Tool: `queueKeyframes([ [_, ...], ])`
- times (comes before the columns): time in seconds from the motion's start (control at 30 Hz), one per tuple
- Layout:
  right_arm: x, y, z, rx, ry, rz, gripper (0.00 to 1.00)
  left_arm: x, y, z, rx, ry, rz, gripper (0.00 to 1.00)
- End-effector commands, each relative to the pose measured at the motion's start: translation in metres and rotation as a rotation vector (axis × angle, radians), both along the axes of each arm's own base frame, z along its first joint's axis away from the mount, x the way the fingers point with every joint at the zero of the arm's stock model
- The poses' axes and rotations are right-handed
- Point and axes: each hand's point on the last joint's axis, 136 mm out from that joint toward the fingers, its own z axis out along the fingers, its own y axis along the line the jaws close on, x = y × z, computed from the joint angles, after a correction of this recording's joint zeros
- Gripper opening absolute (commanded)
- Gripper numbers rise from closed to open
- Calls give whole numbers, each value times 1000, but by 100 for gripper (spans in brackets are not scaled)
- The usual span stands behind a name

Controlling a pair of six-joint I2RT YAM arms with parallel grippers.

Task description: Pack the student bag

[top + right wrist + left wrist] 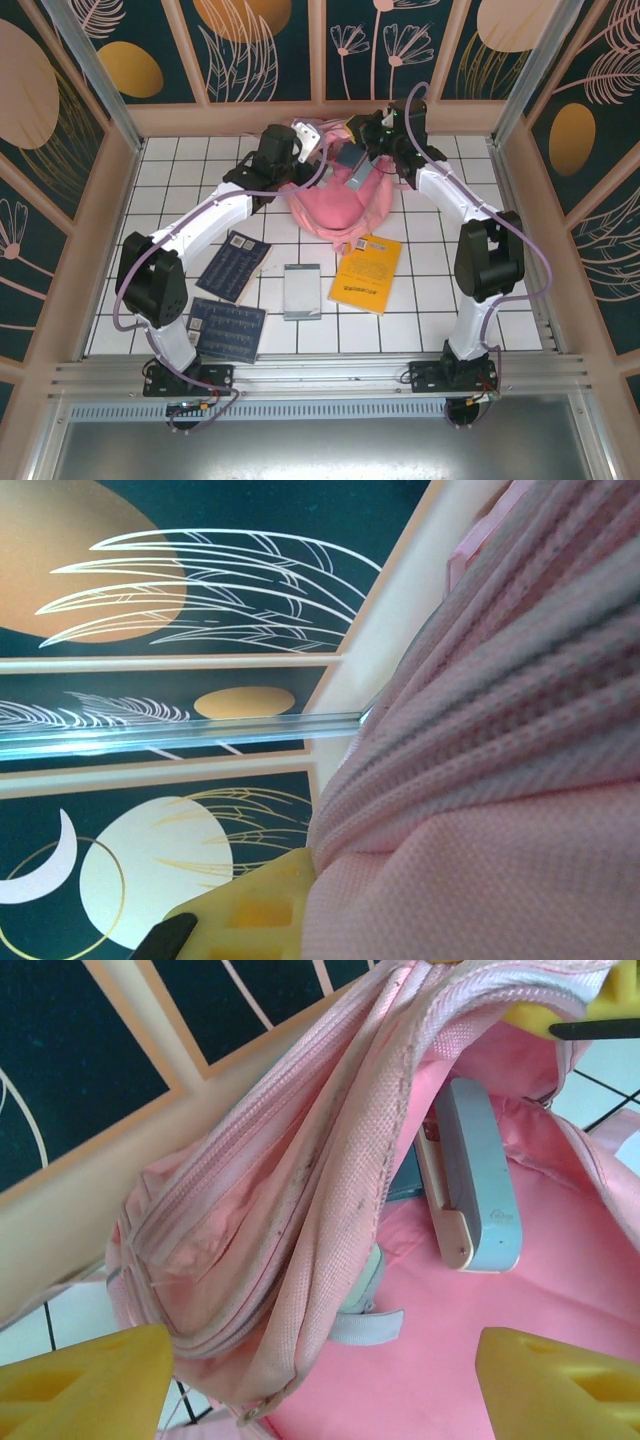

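The student bag [335,205] is a big pink backpack lying at the back middle of the table, with its mouth held up. My right gripper [362,142] is shut on the fabric of its upper rim; in the right wrist view pink cloth [480,780] bunches against one yellow finger [250,915]. My left gripper [308,148] hovers over the mouth, open, its yellow fingertips [80,1385] wide apart with the bag's flap [300,1210] hanging loose between them. A light blue folding device lies inside against the pink lining.
On the white tiles in front of the bag lie a yellow book [367,273], a grey-blue notebook [302,291] and two dark blue books [234,265] [227,328]. The patterned back wall [320,60] stands close behind both grippers.
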Motion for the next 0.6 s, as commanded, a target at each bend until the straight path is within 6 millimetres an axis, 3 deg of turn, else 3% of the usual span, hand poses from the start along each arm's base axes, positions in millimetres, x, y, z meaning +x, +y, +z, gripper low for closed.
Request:
queueKeyframes([
  [0.0,-1,-7,30,19,-117,12,0,7,-8,42,3,-165,-54,80],
  [0.17,-3,-3,28,26,-119,28,0,26,-10,46,31,-182,-16,78],
  [0.43,-3,-1,29,32,-122,37,0,33,-34,33,-26,-101,-83,74],
  [0.57,-3,-1,28,32,-120,38,0,42,-36,25,-25,-79,-61,73],
])
